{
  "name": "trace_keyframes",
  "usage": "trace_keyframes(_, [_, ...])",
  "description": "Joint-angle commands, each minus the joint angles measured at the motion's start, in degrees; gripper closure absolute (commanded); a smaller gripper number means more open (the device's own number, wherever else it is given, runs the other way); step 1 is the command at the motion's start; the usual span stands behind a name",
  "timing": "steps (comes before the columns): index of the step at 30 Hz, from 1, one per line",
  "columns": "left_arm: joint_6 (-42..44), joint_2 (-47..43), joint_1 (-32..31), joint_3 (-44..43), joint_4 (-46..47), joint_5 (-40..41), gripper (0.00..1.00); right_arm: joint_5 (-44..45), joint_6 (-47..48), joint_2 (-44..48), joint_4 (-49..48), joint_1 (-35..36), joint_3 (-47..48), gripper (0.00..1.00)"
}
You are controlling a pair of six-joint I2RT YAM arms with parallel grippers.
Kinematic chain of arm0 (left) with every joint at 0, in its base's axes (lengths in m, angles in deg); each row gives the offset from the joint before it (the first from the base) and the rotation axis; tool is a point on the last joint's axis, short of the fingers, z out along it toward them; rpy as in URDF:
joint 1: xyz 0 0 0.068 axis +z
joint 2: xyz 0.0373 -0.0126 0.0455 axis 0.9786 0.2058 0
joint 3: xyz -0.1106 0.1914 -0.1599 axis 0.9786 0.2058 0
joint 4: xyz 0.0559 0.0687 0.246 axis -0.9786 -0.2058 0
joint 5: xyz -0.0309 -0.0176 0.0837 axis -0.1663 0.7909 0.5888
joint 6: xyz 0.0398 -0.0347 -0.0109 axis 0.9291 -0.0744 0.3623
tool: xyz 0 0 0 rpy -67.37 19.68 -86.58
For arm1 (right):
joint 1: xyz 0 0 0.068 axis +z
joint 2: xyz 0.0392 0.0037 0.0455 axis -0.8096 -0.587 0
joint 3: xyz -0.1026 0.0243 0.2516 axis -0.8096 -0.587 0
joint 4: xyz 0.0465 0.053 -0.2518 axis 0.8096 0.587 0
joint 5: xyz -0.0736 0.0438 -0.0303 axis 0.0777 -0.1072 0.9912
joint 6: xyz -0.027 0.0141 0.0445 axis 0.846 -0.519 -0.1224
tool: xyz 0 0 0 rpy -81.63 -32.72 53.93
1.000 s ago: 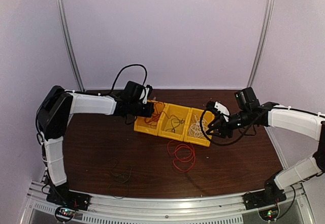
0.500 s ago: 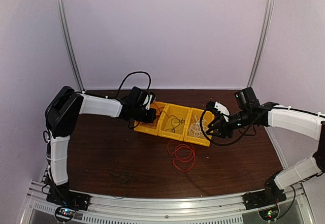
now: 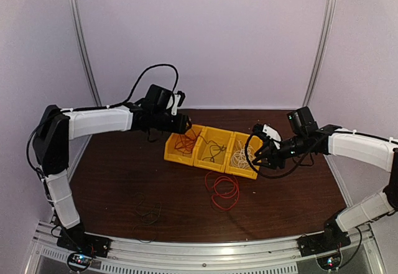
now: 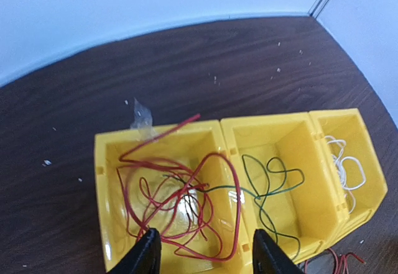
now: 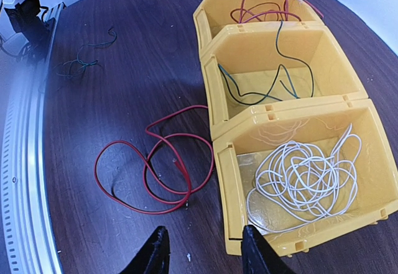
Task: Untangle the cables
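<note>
Cables [image 3: 214,151], in three yellow bins [image 3: 198,148] toward the table [image 3: 124,174] far edge: red coil [image 4: 186,205] left, dark green wire [image 4: 267,187] middle, white tangle [image 5: 305,174] right. Loose red loop [image 5: 155,162] mid-table. Faint dark wire [image 3: 146,212] by near edge. The left gripper [image 4: 205,243], now raised off the bins, and right gripper [image 5: 205,240] are both spread, empty.

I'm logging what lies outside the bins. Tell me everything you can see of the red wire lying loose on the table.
The thin red wire lies slack and flat on the dark brown wooden table, just in front of the row of three yellow plastic bins. It looks like a smooth, plastic-coated strand thrown into a few wide, overlapping loops, no tight knot showing. One loop runs close to the row's front wall; contact cannot be told. Nothing grips it.
</note>
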Motion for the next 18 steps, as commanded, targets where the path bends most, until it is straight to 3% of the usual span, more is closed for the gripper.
trace_keyframes(1, [3.3, -7.0, -0.3, -3.9, -3.6, 5.0, 0.46, -0.4, 0.5, -0.1, 0.3, 0.2, 0.8, 0.59])
trace_keyframes(7, [2.9, -6.6, 1.5, -4.3, -4.9, 6.7, 0.37, -0.8, 1.1, -0.4, 0.8, 0.4, 0.8, 0.59])
trace_keyframes(11, [2.6, -5.2, 1.6, -3.5, -2.9, 1.6, 0.4, -0.3, 4.1, -1.3, 4.0, 2.7, 1.2, 0.57])
trace_keyframes(14, [8.0, -7.2, -2.2, 0.8, 3.8, -5.6, 0.41, -0.5, 4.1, -1.5, 4.3, 3.5, 1.5, 0.57])
trace_keyframes(18, [14.6, -8.4, -9.2, 4.1, 5.1, -7.6, 0.4, -0.9, 2.9, -0.8, 2.7, 3.5, 1.3, 0.58])
